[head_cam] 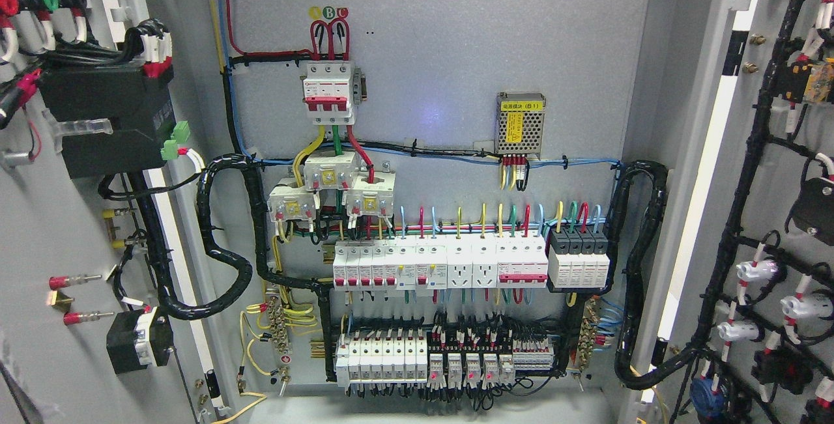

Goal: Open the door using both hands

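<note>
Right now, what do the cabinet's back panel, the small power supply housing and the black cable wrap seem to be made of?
Back panel: probably painted sheet metal, matte grey, flat and even.
Power supply housing: likely bare metal, silvery, perforated with a grid of holes.
Cable wrap: looks like glossy black plastic, with spiral ridges catching highlights.

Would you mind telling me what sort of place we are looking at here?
Likely the inside of an electrical control cabinet, both doors open: rows of circuit breakers, a power supply module, bundled wiring.
</note>
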{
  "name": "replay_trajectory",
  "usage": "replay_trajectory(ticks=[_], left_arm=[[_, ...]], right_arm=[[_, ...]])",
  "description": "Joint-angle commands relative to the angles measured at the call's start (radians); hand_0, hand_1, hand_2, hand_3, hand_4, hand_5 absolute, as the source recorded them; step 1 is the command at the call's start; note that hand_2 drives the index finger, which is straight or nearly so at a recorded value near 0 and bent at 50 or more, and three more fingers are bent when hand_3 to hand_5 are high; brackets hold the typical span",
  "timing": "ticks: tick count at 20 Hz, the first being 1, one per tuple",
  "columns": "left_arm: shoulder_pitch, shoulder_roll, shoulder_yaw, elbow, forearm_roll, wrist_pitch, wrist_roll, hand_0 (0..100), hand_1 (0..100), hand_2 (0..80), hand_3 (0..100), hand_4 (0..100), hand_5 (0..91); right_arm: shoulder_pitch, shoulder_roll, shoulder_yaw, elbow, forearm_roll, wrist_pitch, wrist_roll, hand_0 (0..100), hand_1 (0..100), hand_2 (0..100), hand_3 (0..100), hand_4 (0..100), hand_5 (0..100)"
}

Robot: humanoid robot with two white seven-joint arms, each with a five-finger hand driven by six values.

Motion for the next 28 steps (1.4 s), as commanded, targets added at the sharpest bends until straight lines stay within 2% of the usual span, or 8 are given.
replay_trajectory(ticks=[1,4,9,11,15,22,25,28], left_arm=[[-0.039,0.032,0.070,-0.090,0.026,-0.044,0.002,0,0,0.0,0,0,0.0],[-0.086,0.019,0.115,-0.092,0.026,-0.047,0.002,0,0,0.0,0,0,0.0],[-0.136,0.016,0.158,-0.121,0.026,-0.079,0.003,0,0,0.0,0,0,0.0],[-0.149,0.013,0.168,-0.122,0.028,-0.102,0.005,0,0,0.0,0,0,0.0],[-0.169,-0.003,0.201,-0.127,0.054,-0.137,0.009,0,0,0.0,0,0,0.0],[-0.208,-0.009,0.244,-0.127,0.058,-0.145,0.009,0,0,0.0,0,0,0.0],[-0.212,-0.012,0.245,-0.127,0.058,-0.180,0.009,0,0,0.0,0,0,0.0],[-0.211,-0.014,0.250,-0.127,0.058,-0.185,0.009,0,0,0.0,0,0,0.0]], right_arm=[[0.107,-0.062,-0.068,-0.057,0.000,-0.103,0.000,19,0,0,0,0,0],[0.178,-0.095,-0.103,-0.057,-0.001,-0.172,0.001,19,0,0,0,0,0],[0.246,-0.096,-0.168,-0.051,-0.008,-0.315,0.000,19,0,0,0,0,0],[0.262,-0.092,-0.192,-0.049,-0.009,-0.350,0.000,19,0,0,0,0,0],[0.302,-0.082,-0.260,-0.059,-0.009,-0.376,0.000,19,0,0,0,0,0],[0.302,-0.076,-0.384,-0.059,-0.020,-0.456,-0.002,19,0,0,0,0,0],[0.299,-0.076,-0.422,-0.058,-0.156,-0.454,-0.002,19,0,0,0,0,0],[0.296,-0.087,-0.461,-0.058,-0.185,-0.454,-0.002,19,0,0,0,0,0]])
